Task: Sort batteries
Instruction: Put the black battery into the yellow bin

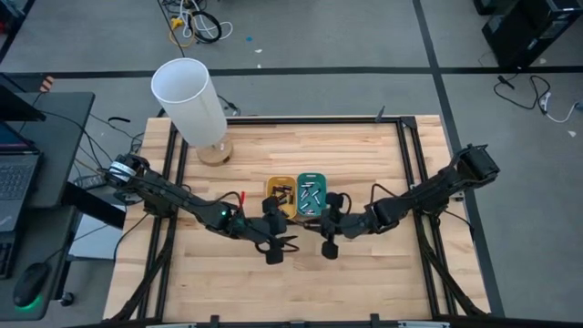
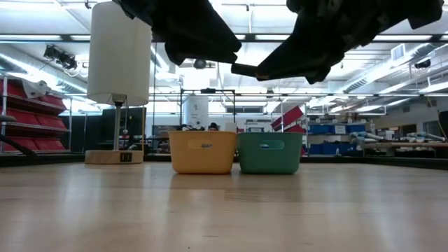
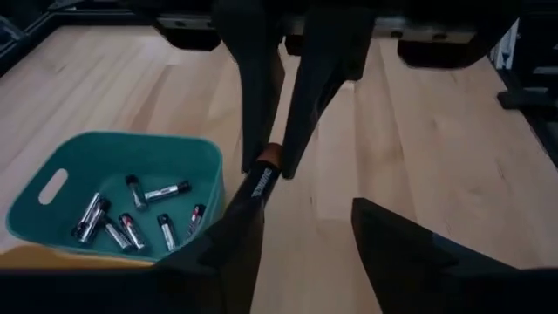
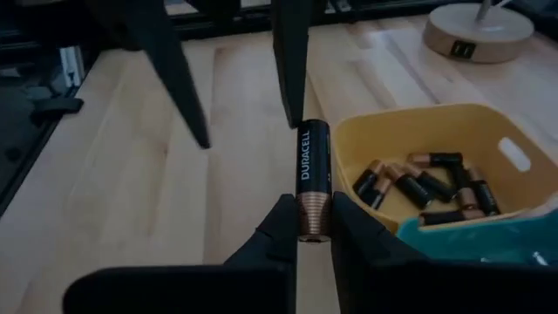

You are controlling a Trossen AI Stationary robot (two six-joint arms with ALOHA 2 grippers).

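One battery [image 4: 312, 179] sits clenched by its copper end in our right gripper [image 4: 312, 228], long axis pointing at our spread-open left gripper [image 1: 288, 244] just left of it, mid-frame overhead. The yellow tray [image 4: 433, 139] lies just above; bare table [image 1: 364, 282] below.

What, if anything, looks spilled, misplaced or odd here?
Nothing stands out. Batteries lie inside the yellow tray and others inside the teal tray; none show loose on the table. The right end effector pinches a Duracell battery by its copper end, in front of the open left end effector.
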